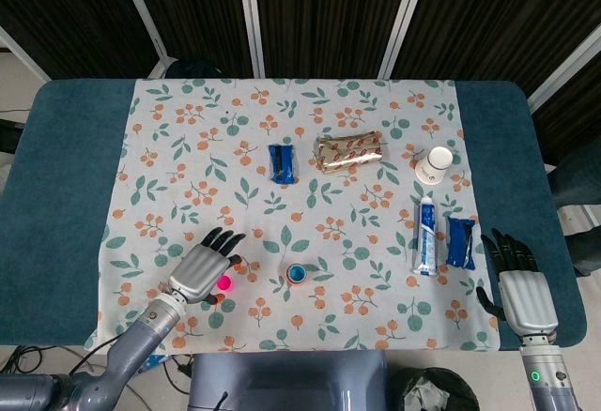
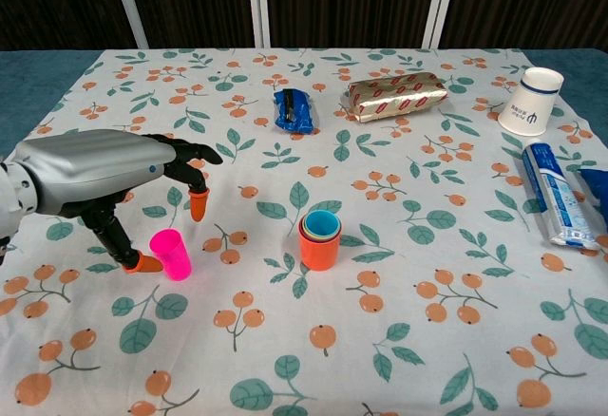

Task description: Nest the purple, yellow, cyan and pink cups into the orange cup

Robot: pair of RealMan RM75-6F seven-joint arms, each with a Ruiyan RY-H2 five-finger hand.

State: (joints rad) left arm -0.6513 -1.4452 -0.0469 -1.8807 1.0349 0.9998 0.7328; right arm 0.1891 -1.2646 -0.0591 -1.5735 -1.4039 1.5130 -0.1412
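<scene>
The pink cup (image 2: 170,254) (image 1: 224,282) stands upright near the table's front left. My left hand (image 2: 106,178) (image 1: 203,268) hovers over and beside it with fingers spread; the thumb tip is just left of the cup, and I cannot tell whether it touches. The orange cup (image 2: 320,237) (image 1: 297,273) stands to the right with other cups nested inside, cyan innermost. At the table's front right edge my right hand (image 1: 516,284) rests open with nothing in it.
At the back lie a blue packet (image 2: 294,110) and a gold-wrapped packet (image 2: 394,94). A white paper cup (image 2: 531,101) stands upside down at the far right, with a toothpaste tube (image 2: 557,194) and another blue packet (image 1: 459,242) beside it.
</scene>
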